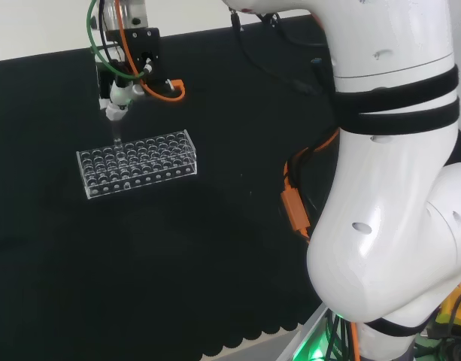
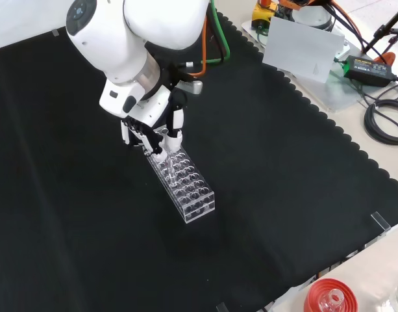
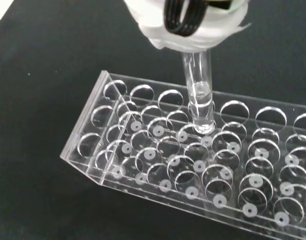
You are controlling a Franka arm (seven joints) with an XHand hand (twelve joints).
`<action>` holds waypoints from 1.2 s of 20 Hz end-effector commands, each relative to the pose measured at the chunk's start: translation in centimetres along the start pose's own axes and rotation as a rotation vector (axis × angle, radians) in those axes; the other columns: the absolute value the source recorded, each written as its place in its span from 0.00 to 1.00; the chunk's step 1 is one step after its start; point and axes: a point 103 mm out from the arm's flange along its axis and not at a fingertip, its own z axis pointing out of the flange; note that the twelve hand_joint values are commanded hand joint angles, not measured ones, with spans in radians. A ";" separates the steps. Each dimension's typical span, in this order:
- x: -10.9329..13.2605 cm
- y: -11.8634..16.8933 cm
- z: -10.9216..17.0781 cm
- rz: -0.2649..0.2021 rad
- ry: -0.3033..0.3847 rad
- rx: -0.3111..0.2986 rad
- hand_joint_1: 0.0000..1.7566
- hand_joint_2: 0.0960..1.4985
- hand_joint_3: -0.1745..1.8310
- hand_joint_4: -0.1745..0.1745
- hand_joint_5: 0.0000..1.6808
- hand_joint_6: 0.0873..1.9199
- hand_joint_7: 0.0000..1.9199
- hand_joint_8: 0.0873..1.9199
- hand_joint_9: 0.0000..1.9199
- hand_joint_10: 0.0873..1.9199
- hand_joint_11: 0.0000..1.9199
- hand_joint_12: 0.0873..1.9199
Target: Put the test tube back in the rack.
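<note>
Below hand (image 2: 149,127), test tube (image 3: 198,95) pinched upright by top end, tip entering rack (image 3: 192,165) hole; glass light, slippery, fragile; hold near rim, lower straight.

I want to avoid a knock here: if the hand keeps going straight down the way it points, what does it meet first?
Most likely the clear rack: the test tube held by the hand already has its tip in a hole, so the tube would seat first, then the fingers would near the rack's top.
</note>
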 end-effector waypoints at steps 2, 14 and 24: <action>-0.1 0.8 0.9 0.019 -0.002 0.017 0.81 0.62 0.04 0.00 0.88 0.01 0.99 0.04 0.77 0.04 0.43 0.61; 0.3 1.5 1.2 0.009 -0.013 0.044 0.81 0.62 0.04 0.00 0.88 0.01 0.99 0.04 0.77 0.03 0.43 0.61; 0.1 0.7 3.8 0.014 0.010 0.064 0.81 0.62 0.04 0.00 0.88 0.01 0.99 0.04 0.77 0.03 0.43 0.61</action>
